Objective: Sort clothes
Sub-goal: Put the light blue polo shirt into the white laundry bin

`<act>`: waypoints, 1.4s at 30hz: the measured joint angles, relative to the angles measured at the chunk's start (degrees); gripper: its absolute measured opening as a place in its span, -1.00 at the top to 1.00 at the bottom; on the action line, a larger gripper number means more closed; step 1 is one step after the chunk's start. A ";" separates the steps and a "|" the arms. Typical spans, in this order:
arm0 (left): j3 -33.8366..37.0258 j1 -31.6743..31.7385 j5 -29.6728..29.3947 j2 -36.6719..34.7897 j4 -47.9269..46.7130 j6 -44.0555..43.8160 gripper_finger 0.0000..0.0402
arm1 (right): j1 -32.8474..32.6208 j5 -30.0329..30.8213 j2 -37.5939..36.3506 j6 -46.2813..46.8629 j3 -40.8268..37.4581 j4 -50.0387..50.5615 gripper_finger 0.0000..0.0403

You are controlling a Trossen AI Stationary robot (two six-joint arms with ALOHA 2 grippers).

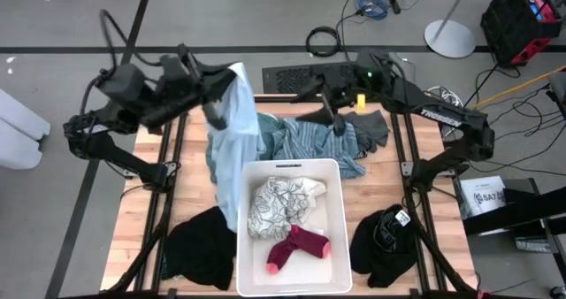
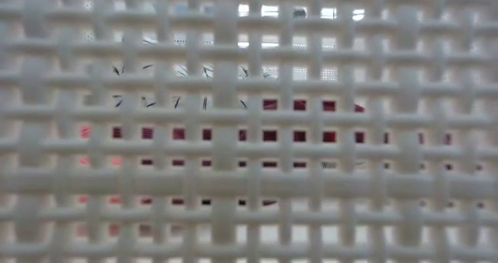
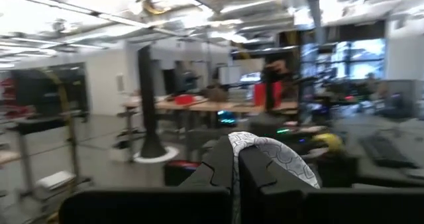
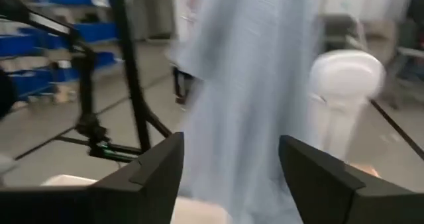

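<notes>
My left gripper (image 1: pixel 215 113) is closed on a light blue garment (image 1: pixel 237 144), which hangs from it down to the white bin's (image 1: pixel 336 171) far-left corner. My right gripper (image 1: pixel 332 113) stands wide open above the striped garment (image 1: pixel 305 140) and holds nothing. In the bin lie a white patterned cloth (image 1: pixel 279 203) and the magenta sock (image 1: pixel 296 248) (only these two). Black clothes on both sides (image 1: pixel 202 246) and a dark grey piece (image 1: pixel 371 126) are left, so I judge less than half done.

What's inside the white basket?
Inside the white bin lie a white patterned garment and a pink-magenta sock. Whatever sits beneath the white garment is covered, so I cannot tell.
</notes>
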State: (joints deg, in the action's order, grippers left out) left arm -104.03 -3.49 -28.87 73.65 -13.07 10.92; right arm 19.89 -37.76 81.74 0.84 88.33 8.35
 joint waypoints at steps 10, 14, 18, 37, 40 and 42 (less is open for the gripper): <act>0.00 3.89 1.89 4.39 -2.81 -0.09 1.00 | -4.43 12.44 0.63 3.50 -0.02 -11.63 -0.25; 0.00 3.85 2.25 6.42 -3.75 -0.04 1.00 | -4.43 12.36 0.65 4.50 -0.02 -11.54 -0.25; 0.00 3.87 3.05 7.79 -3.72 -0.02 1.00 | -4.43 12.33 0.65 4.53 -0.02 -11.05 -0.25; 0.02 5.33 7.43 10.46 -6.47 1.06 0.97 | -5.39 16.88 2.94 2.21 -0.09 -9.41 0.33; 0.02 5.29 7.50 10.24 -9.35 1.66 0.83 | -4.99 16.88 1.44 -1.92 -0.11 -7.16 0.86; 0.00 5.29 7.68 9.91 -12.17 1.73 0.70 | -4.74 16.92 -0.23 -2.61 -0.11 -5.93 0.93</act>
State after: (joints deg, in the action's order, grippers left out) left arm -104.03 1.81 -21.19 83.56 -25.24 12.65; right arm 15.15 -20.84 81.51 -1.76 88.23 2.42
